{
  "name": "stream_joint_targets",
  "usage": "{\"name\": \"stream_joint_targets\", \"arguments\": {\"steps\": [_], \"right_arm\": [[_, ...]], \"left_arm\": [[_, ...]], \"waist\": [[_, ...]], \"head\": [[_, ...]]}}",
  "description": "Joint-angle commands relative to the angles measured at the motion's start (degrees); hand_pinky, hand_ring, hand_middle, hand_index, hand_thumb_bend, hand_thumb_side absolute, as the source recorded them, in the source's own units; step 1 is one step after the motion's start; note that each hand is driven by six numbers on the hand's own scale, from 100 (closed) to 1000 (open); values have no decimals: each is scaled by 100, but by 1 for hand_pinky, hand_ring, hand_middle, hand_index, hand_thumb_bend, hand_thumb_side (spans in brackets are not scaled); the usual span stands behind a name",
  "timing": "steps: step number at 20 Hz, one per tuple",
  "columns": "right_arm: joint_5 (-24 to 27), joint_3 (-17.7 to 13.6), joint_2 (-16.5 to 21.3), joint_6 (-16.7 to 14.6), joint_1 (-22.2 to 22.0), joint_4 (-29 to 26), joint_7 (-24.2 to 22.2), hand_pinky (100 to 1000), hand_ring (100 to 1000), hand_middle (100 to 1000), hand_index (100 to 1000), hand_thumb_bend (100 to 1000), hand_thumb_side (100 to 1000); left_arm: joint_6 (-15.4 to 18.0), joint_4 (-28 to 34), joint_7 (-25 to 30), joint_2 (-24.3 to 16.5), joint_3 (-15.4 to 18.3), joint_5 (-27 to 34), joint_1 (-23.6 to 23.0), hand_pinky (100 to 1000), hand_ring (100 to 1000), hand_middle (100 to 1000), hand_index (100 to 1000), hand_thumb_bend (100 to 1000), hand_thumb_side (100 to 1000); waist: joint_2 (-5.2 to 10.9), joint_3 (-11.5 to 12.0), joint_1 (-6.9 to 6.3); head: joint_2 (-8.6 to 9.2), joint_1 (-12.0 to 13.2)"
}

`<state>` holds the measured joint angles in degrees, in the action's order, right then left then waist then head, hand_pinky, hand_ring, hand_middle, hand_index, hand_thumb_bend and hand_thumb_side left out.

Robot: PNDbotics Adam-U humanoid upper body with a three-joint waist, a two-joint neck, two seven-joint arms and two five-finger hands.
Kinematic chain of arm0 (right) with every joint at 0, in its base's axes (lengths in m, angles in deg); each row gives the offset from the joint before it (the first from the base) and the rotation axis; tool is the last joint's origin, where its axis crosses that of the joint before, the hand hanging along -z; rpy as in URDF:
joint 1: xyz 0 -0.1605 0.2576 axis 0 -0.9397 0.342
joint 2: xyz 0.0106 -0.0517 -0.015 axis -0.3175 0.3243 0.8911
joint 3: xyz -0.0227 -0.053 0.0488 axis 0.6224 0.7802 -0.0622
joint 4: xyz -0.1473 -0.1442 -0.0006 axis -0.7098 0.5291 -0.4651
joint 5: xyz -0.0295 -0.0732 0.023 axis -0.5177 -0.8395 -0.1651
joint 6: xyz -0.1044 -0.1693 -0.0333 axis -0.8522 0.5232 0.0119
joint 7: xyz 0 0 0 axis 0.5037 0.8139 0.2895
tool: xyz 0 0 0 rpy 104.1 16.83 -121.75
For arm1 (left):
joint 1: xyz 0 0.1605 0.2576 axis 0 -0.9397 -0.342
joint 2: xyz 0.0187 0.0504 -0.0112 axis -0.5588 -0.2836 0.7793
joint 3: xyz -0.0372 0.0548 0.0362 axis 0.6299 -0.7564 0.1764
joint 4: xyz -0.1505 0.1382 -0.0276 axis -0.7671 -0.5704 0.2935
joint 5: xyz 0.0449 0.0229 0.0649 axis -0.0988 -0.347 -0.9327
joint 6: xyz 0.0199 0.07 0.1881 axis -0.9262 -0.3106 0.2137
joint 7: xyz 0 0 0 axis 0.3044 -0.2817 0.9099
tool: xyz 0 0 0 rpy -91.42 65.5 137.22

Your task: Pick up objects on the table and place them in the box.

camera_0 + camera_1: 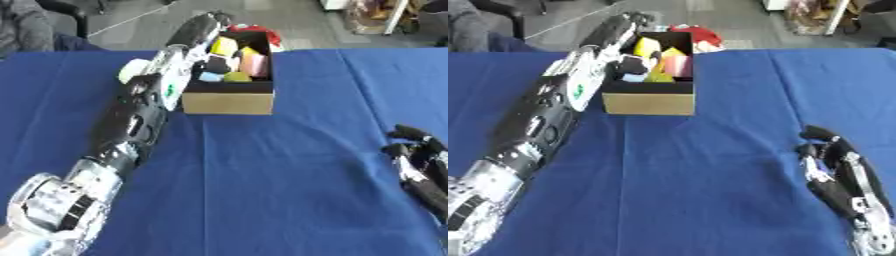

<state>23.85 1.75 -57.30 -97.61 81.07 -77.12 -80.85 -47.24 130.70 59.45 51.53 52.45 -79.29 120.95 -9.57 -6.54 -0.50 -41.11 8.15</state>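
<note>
Hands over blue cloth, box filled at the far side

Right hand (833, 165) lies nearest, at the lower right of the scene, held above the blue tablecloth (289, 180) with its dark fingers pointing away toward the far side. They look relaxed and slightly spread, with nothing between them.

On the left, the left arm (131, 125) runs in a long diagonal from the near left corner up toward the far middle, black with silver joints and a white section along the forearm. It passes just beside the left wall of the box and partly covers that wall.

Further back stands the cardboard box (229, 102), open at the top, its plain brown front facing the near side. Inside lie several small objects packed close together: a yellow block (224, 46) toward the far left, a pink block (255, 65) on the right, and a pale blue piece (210, 77) beside a yellow-green one (237, 77) at the near wall.

Farthest of all, the left hand (633, 20) hangs at the box's far left corner, above the rim. I cannot tell whether its fingers are spread or curled. A red thing (696, 34) lies just behind the box.
</note>
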Motion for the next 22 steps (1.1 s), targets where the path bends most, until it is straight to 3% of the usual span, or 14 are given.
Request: {"name": "stream_joint_targets", "arguments": {"steps": [1,4,7,9,10,13,14,16,22], "right_arm": [[0,-18,53,3,49,-67,8,753,658,733,836,100,329],[-7,-24,65,2,48,-62,15,754,658,733,836,100,330],[-13,-27,79,3,42,-53,21,754,658,733,836,100,330],[-19,-18,84,1,37,-53,14,754,658,734,836,100,330],[-22,-17,89,0,33,-52,11,754,658,734,836,100,330],[-25,-14,103,3,26,-45,11,754,658,734,837,100,330],[-24,-7,105,3,28,-44,7,754,659,734,837,100,330],[-21,10,106,2,32,-42,-9,754,659,734,837,100,329],[-15,5,109,-2,52,-19,-1,754,659,735,837,100,327]], "left_arm": [[-42,296,92,-335,121,331,131,806,787,866,957,243,646],[-225,579,-4,-640,239,771,129,783,760,820,921,122,475],[-606,555,-189,-941,458,988,186,776,747,797,904,102,375],[-887,238,-276,-1107,610,807,250,783,751,799,903,125,339],[-1035,11,-314,-1185,700,632,275,794,757,800,903,171,280],[-1430,-806,-377,-1286,1006,12,331,802,761,805,907,206,264],[-1574,-1081,-395,-1298,1094,-191,317,810,763,806,911,279,240],[-1870,-1590,-422,-1279,1163,-616,302,821,774,818,921,335,231],[-1813,-2004,-72,-1212,1142,-1189,224,844,797,841,939,408,220]], "waist": [[83,18,80],[89,39,78],[100,55,62],[110,55,49],[116,57,43],[130,47,24],[130,42,21],[130,32,20],[115,25,58]], "head": [[68,-13],[68,-33],[54,-30],[46,-34],[42,-41],[42,-34],[43,-38],[46,-36],[61,-55]]}}
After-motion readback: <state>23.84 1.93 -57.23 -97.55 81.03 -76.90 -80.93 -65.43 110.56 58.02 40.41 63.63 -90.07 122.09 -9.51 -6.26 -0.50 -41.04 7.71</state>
